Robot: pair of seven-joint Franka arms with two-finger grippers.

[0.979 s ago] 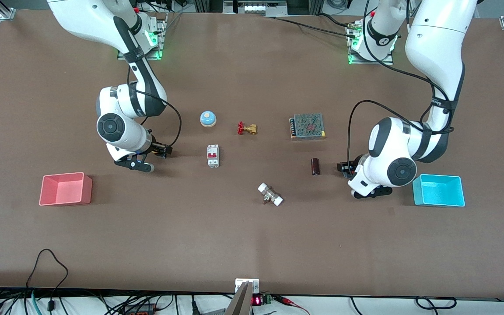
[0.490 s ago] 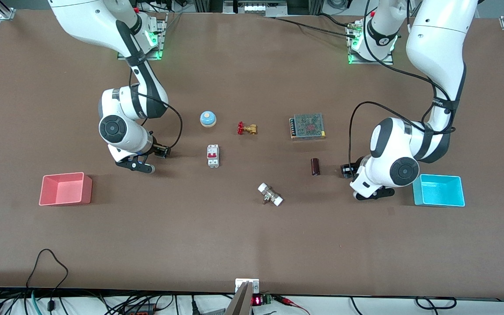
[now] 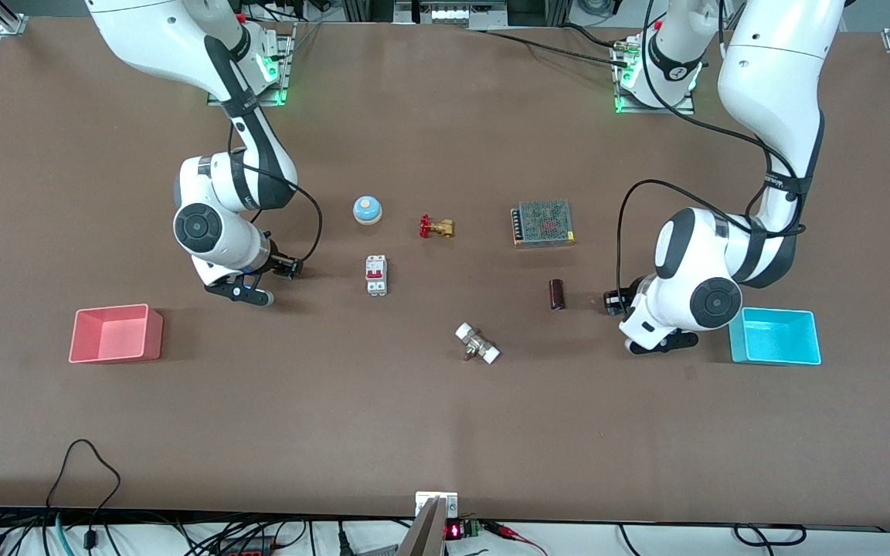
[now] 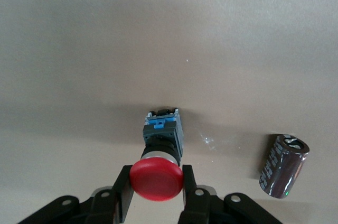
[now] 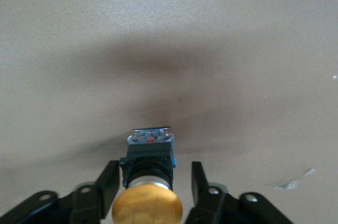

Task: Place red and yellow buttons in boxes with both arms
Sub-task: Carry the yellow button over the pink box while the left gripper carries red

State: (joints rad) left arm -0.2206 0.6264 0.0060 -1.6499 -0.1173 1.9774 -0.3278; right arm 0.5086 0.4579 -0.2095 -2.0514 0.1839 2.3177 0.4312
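Two small, rigid buttons, one gripped and one only straddled

Both look light and hard, with glossy round caps likely to slip, so the squarer black body under each cap seems the safer hold. The red button (image 4: 157,180) lies on the tabletop near a dark cylinder (image 4: 283,165), and the left end effector (image 4: 156,184) is closed against its cap, low over the tabletop beside the cyan box (image 3: 773,311) at mid-height of the front frame. The yellow button (image 5: 148,209) lies between the parted fingers (image 5: 108,182) of the right end effector (image 5: 153,179), which is tilted down close to the tabletop, higher in the front frame than the pink box (image 3: 115,310).
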